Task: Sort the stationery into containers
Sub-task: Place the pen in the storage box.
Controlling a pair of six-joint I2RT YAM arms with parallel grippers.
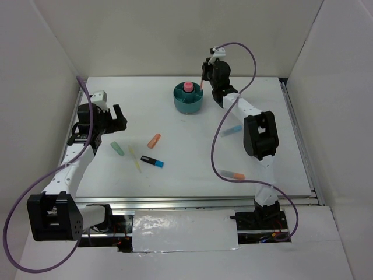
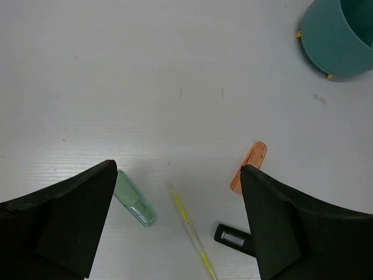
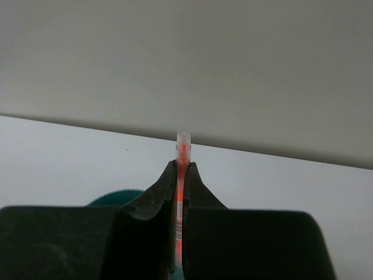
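The left arm [image 1: 69,169] sits folded low on its own side, wrist angled inward; the left gripper [image 2: 179,169] is tilted well off straight down with its jaws spread wide and nothing between them; the right arm [image 1: 259,135] stretches far forward, elbow bent, wrist lifted; the right gripper [image 3: 180,167] is pinched tight on a thin orange pen [image 3: 183,149], held upright.

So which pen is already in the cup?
The pink one, standing in the middle of the teal cup. The rest lie flat on the table, except the thin orange pen pinched in the right tool.
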